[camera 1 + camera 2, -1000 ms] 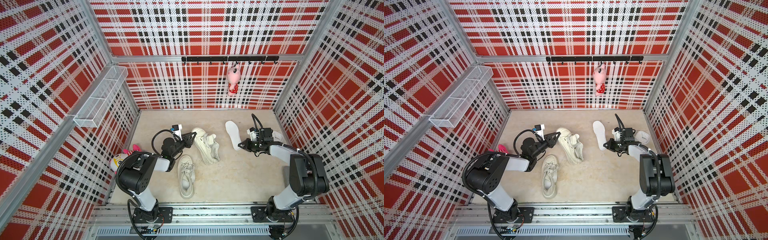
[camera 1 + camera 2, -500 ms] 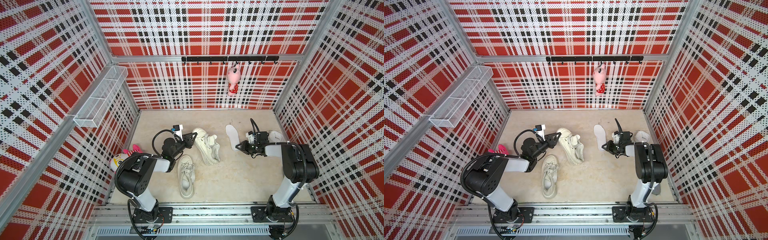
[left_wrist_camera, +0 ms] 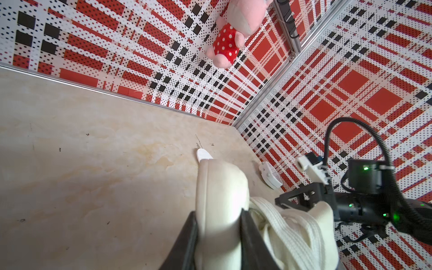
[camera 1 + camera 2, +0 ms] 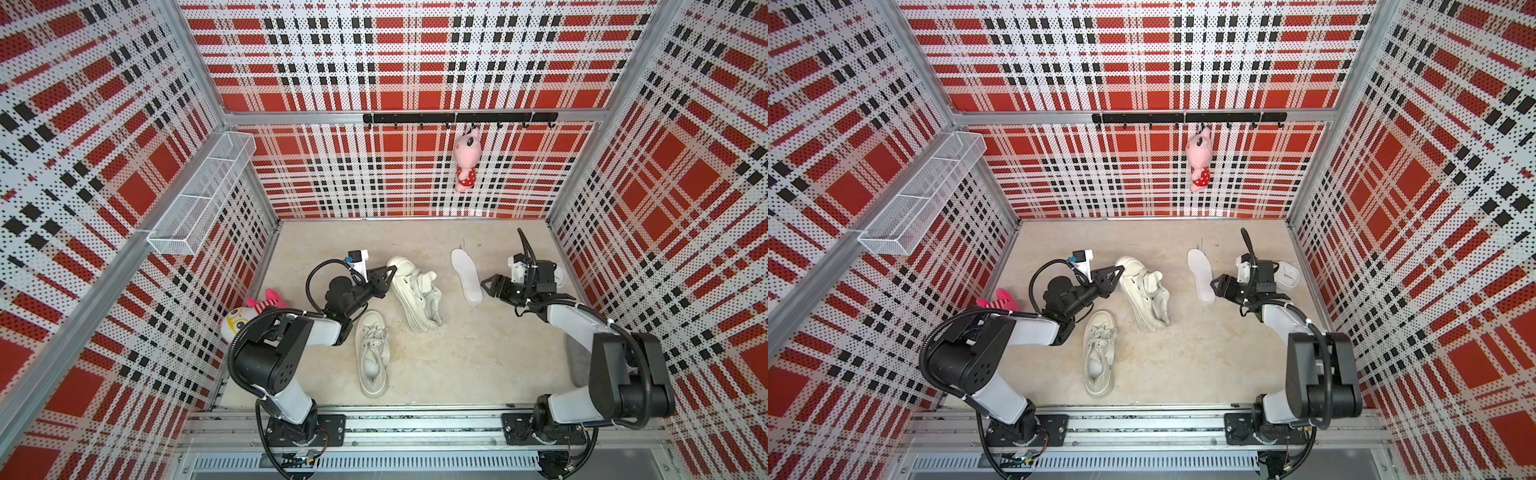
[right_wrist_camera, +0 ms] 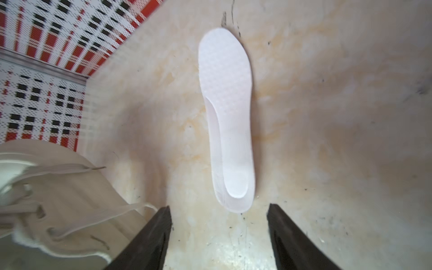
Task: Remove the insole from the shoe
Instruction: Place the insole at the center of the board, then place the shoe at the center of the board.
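Insole (image 4: 466, 275) looks fully out to me. It's lying flat on the beige floor (image 4: 457, 357), right of centre in both top views, with one end pointing at the back wall. Can anybody read the grippers? ~dan

Yeah, same read here. The right gripper (image 4: 485, 286) is wide open with nothing in it. In the right wrist view its two black fingers (image 5: 149, 240) stand well apart. The insole's heel end sits right at the tips with bare floor showing on both sides, so no contact that I can see. From above, the gripper is just beside that heel end, on its right.

The left gripper (image 4: 388, 272) is a different story. It's clamped on one end of the cream sneaker (image 4: 415, 297), which is tipped on its side around the middle of the top views, left of the insole and apart from it. The left wrist view shows a finger (image 3: 187, 238) pressed on each side of that rounded end, with the laces bunched up just past it. I can't tell if that end is the toe or the heel, though.

The second sneaker (image 4: 373, 353) sits sole-down in the lower middle of the top views, and neither gripper is on it. ~mo
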